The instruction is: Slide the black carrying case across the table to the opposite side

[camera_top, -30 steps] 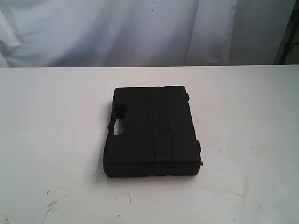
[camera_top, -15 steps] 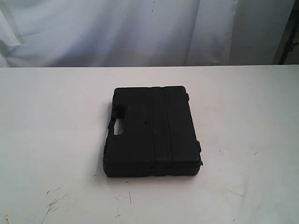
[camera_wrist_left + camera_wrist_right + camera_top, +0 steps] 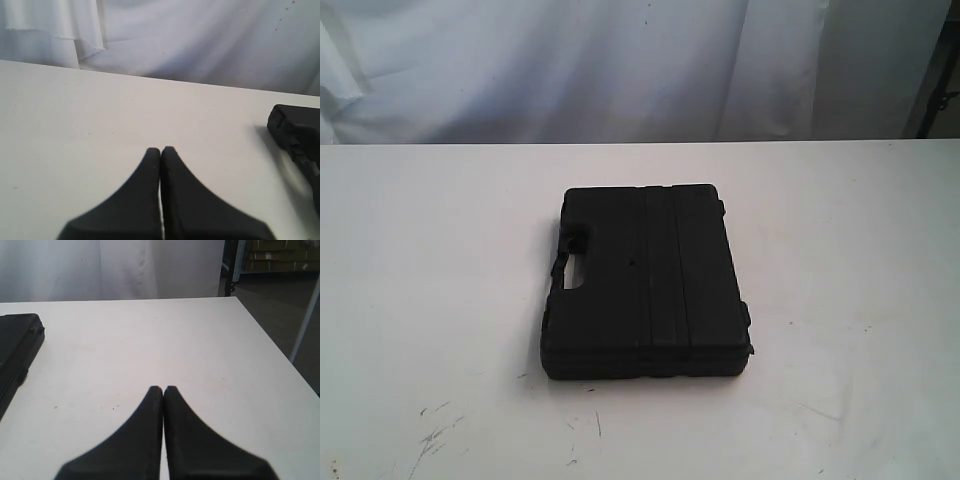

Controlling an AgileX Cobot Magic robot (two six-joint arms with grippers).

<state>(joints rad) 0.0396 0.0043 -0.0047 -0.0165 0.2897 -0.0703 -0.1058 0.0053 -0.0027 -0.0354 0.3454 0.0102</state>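
Black carrying case (image 3: 645, 280) is seen lying flat and closed near the middle of the table (image 3: 430, 230), with its handle cut-out (image 3: 570, 272) turned toward the left arm's side. No arm is seen in the exterior view. Left gripper (image 3: 160, 150) has its fingers pressed together with nothing held. It is poised over bare tabletop, well apart from the case, whose corner is caught at the edge of its wrist view. Right gripper (image 3: 163, 388) is likewise closed and empty, with one edge of the case just showing in its view.

Judged: the push has not yet begun, and the approach is still to come. Which side counts as opposite cannot be told from here. Closed fingers are suited to pushing, so no opening should be needed. Contact is best made low on a side wall and near its middle — an off-centre push would likely turn the case rather than carry it. The handle cut-out should be avoided, since a fingertip could slip in. A slow, level stroke is advised so that the case is not tipped or skewed.
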